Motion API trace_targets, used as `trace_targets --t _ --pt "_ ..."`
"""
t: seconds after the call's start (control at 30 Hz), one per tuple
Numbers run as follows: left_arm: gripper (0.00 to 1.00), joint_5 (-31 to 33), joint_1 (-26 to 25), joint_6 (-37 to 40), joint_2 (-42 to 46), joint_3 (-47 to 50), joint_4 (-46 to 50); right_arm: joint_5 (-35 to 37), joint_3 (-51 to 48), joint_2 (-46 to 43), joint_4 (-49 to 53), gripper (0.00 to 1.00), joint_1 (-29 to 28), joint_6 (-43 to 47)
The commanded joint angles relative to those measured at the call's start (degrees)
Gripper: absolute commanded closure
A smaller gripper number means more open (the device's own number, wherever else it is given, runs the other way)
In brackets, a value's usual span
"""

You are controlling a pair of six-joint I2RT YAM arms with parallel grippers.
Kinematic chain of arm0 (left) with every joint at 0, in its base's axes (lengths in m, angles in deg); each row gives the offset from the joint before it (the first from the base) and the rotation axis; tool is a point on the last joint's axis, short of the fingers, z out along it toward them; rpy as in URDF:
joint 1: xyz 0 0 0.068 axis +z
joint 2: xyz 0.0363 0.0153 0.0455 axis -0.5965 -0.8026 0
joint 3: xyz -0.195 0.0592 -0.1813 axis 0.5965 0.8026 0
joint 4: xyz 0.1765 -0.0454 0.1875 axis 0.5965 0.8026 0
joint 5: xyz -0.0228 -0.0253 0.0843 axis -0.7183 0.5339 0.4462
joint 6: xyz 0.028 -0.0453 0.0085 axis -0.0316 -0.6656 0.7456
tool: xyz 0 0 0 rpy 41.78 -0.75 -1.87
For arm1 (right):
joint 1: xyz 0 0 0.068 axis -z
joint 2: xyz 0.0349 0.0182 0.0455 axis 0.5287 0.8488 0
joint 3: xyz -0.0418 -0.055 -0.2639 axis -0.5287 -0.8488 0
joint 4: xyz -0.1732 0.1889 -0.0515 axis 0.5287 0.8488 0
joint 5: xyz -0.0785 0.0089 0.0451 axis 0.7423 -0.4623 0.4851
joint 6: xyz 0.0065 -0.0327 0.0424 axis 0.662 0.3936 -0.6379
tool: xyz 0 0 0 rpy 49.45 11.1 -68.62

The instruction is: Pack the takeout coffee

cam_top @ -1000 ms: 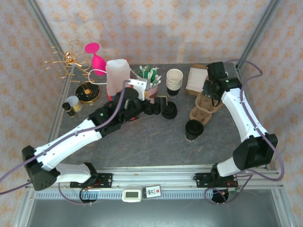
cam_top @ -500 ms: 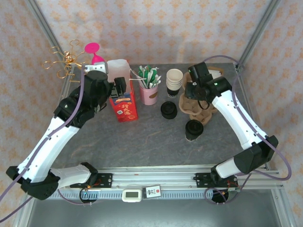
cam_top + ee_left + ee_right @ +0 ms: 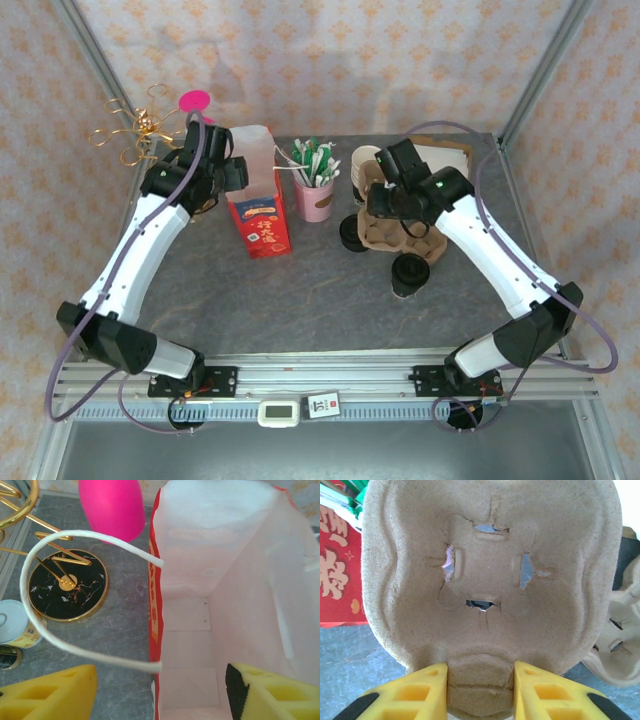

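Right gripper [image 3: 480, 674] clenched on edge of pulp cup carrier [image 3: 490, 555]. Left gripper [image 3: 160, 680] closing, fingers straddling side wall of red paper bag [image 3: 215, 565]. Takeout coffee [image 3: 410, 274] upright on table [image 3: 300, 300], near side of carrier, untouched

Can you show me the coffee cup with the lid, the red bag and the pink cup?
coffee cup [image 3: 411, 268]: top camera, on its black lid.
red bag [image 3: 263, 228]: top camera, on its red front face.
pink cup [image 3: 318, 205]: top camera, on its side wall.
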Motion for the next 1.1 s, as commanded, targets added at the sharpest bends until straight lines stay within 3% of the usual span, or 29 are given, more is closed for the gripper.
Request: trace_targets --t 0.0,0.37,0.6,0.87,1.07 --pt "0.34 -1.9 1.1 1.9 -2.3 -3.0 2.6 -0.2 2.7 0.7 -0.6 0.68 -0.5 0.3" --pt "0.64 -5.0 2.1 0.1 -10.2 -9.6 11.4 -2.1 3.0 -0.1 1.3 0.7 -0.5 -2.5" --pt "1.0 -7.9 2.1 -1.3 -7.4 -7.8 11.1 -1.6 2.7 -2.5 3.1 0.71 -0.5 -4.2" --pt "1.0 -12.6 1.2 -4.3 -0.1 -4.7 11.3 -3.8 3.5 -4.0 3.9 0.72 -1.3 -4.9" --pt "1.0 -16.2 -1.0 -9.6 10.8 5.2 9.3 -1.1 7.4 -4.0 8.3 0.72 -3.7 -4.2"
